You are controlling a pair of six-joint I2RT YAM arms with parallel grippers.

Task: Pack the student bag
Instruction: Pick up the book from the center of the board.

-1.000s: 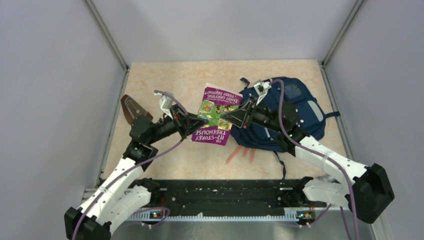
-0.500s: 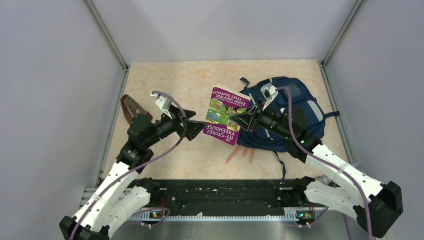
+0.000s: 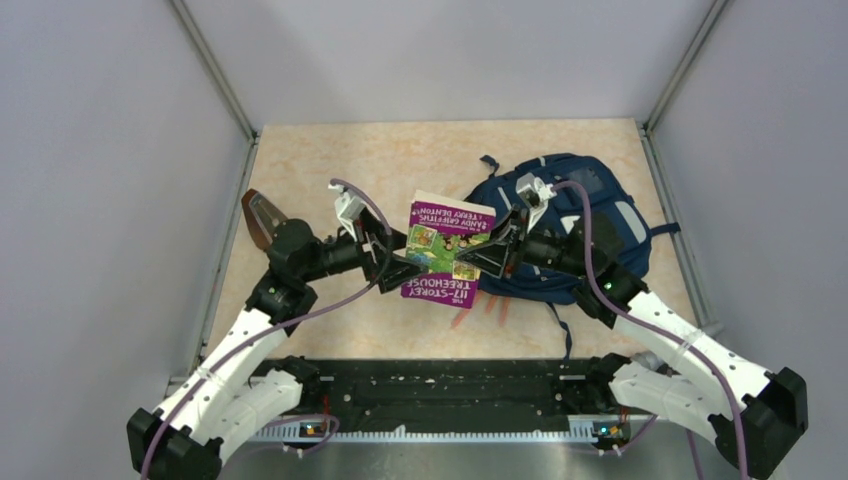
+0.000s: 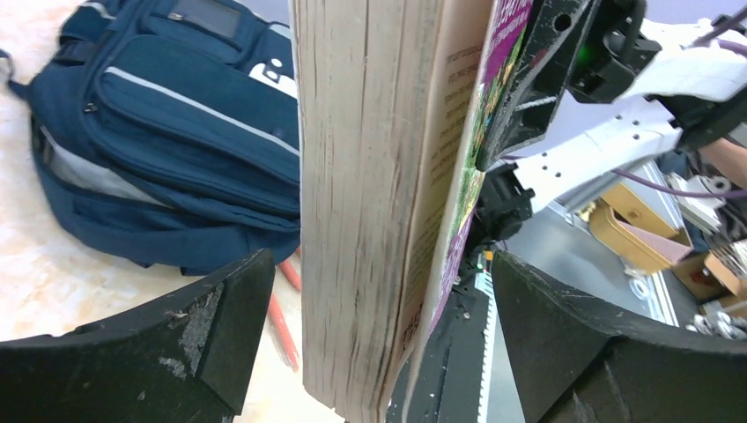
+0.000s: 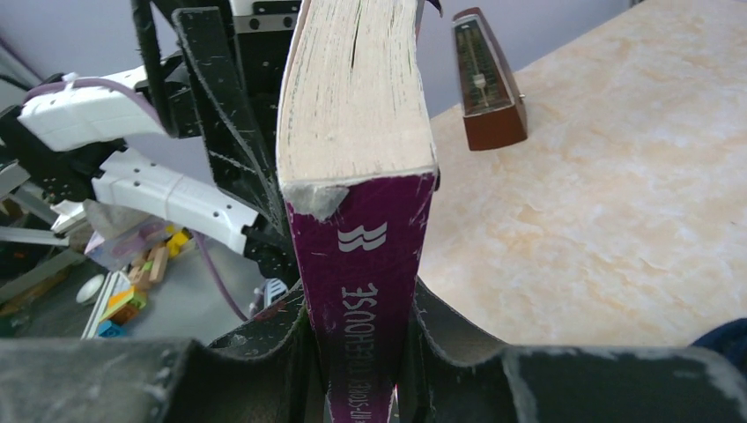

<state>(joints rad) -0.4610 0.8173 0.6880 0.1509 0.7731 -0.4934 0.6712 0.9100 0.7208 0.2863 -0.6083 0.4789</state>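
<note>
Up off the beige marbled table [image 3: 330,160], purple paperback [image 3: 445,250], cover upward, "117-Storey Treehouse" on cover and spine, page edges yellowed. Near the table's left edge, well apart, brown wooden metronome [image 3: 262,215], upright. Flat on the table, red pencils [image 3: 480,308], at the near edge of the student bag [image 3: 590,190]. All around, grey walls [image 3: 100,150].

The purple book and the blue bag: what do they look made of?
Purple book: paper, seemingly a paperback; rough cream page edges, thin glossy printed cover. Blue bag: matte woven fabric, perhaps nylon or polyester; stitched seams, zips, grey strips.
</note>
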